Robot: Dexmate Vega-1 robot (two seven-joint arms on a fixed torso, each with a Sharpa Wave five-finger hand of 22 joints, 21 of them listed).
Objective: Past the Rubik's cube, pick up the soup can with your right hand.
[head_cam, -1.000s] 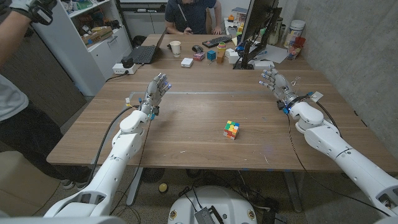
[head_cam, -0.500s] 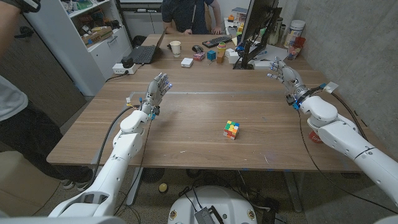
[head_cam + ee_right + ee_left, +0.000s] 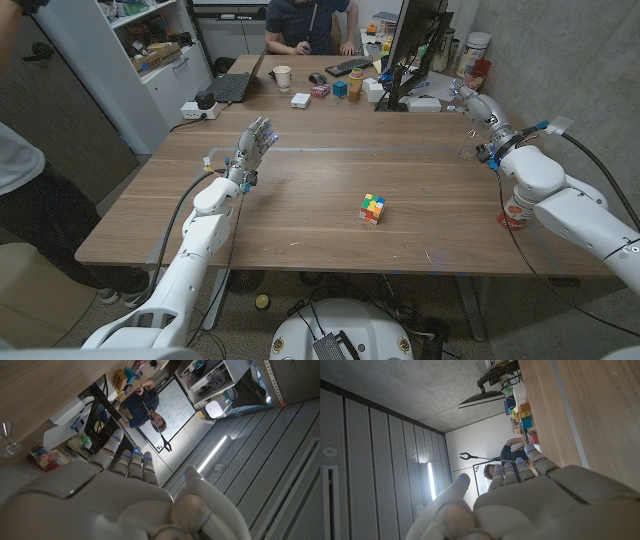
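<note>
White and empty, your right hand [image 3: 480, 108] is up near the far right corner of the table [image 3: 300, 190], fingers apart and reaching away from you. The soup can [image 3: 515, 212] is not in front of it. It stands upright at the right edge of the table, behind the hand, beside your right forearm, partly hidden by it. The Rubik's cube [image 3: 372, 208] lies well to the left of the can. I think you must draw the hand back toward you. Your left hand [image 3: 252, 146] is open too, much farther away.
</note>
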